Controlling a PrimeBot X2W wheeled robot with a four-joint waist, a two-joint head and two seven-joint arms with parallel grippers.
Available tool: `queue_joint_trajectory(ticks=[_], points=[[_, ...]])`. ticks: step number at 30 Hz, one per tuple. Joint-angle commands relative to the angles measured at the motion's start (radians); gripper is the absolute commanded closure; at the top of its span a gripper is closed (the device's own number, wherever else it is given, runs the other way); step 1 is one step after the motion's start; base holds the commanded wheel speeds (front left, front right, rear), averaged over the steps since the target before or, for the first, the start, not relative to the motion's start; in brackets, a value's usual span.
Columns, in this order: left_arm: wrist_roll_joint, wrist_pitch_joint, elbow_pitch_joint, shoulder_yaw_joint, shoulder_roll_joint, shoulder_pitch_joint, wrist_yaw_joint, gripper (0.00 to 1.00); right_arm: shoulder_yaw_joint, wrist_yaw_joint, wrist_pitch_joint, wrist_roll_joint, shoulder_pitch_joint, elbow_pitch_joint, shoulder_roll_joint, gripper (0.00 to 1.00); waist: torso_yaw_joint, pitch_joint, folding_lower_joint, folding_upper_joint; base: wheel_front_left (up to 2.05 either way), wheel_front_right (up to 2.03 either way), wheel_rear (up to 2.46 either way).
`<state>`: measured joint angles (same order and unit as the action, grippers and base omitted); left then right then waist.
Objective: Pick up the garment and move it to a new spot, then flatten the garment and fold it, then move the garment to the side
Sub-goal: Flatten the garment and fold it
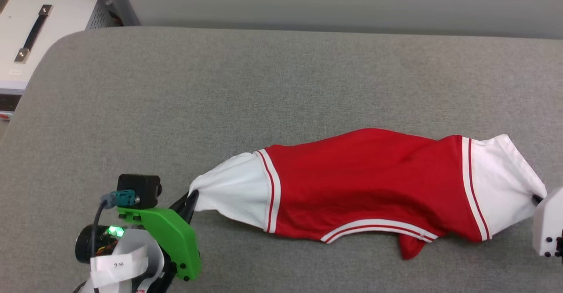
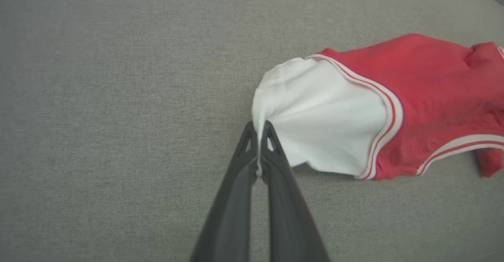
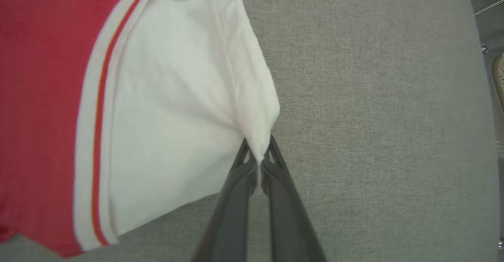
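Grey fabric tabletop (image 1: 264, 86): red/white jersey T-shirt (image 1: 360, 183), sleeve tips pinched tight by L gripper (image 2: 258, 127) & R gripper (image 3: 258, 144); best lift w/ even tension, arms level

1. A white paper tag (image 1: 118, 264) wrapped round the left arm (image 1: 171, 236), near left, bears small dark marks, perhaps a "2", too blurred to read for certain.
2. A small pale sticker (image 1: 15, 71) on the white box (image 1: 53, 29), far left, is too small to read.
3. The red and white shirt (image 1: 365, 183), near and right of centre, shows no readable print on its upper side.
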<state>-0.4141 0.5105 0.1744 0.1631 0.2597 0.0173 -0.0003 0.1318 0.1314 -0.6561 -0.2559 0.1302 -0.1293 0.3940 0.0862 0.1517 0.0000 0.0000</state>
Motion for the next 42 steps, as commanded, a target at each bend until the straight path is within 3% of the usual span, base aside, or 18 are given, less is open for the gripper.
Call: queue_joint_trajectory(ticks=[1, 9, 17, 24, 32, 42], points=[[-0.007, -0.012, 0.012, -0.012, 0.013, 0.007, -0.003, 1.0, -0.006, -0.001, 0.014, -0.023, 0.013, 0.016, 0.017, 1.0, -0.02, -0.058, 0.0, 0.0, 0.0, 0.0, 0.0], [0.01, -0.005, 0.068, -0.052, 0.081, 0.068, -0.015, 1.0, -0.078, -0.001, 0.075, -0.122, 0.075, 0.089, 0.147, 1.0, -0.046, -0.136, 0.0, 0.0, 0.0, 0.0, 0.0], [-0.02, 0.014, 0.147, -0.107, 0.126, 0.172, -0.024, 1.0, -0.103, -0.001, 0.123, -0.194, 0.201, 0.143, 0.208, 1.0, -0.069, -0.167, 0.0, 0.0, 0.0, 0.0, 0.0], [-0.03, 0.016, 0.172, -0.156, 0.16, 0.281, -0.02, 1.0, -0.101, -0.001, 0.146, -0.198, 0.315, 0.176, 0.22, 1.0, -0.083, -0.162, 0.0, 0.0, 0.0, 0.0, 0.0], [-0.05, -0.05, 0.172, -0.2, 0.158, 0.393, -0.018, 1.0, -0.073, -0.001, 0.208, -0.176, 0.418, 0.178, 0.176, 1.0, -0.096, -0.141, 0.0, 0.0, 0.0, 0.0, 0.0], [-0.082, -0.08, 0.119, -0.231, 0.184, 0.535, -0.037, 1.0, -0.117, -0.001, 0.256, -0.132, 0.561, 0.133, 0.177, 1.0, -0.107, -0.038, 0.0, 0.0, 0.0, 0.0, 0.0]])
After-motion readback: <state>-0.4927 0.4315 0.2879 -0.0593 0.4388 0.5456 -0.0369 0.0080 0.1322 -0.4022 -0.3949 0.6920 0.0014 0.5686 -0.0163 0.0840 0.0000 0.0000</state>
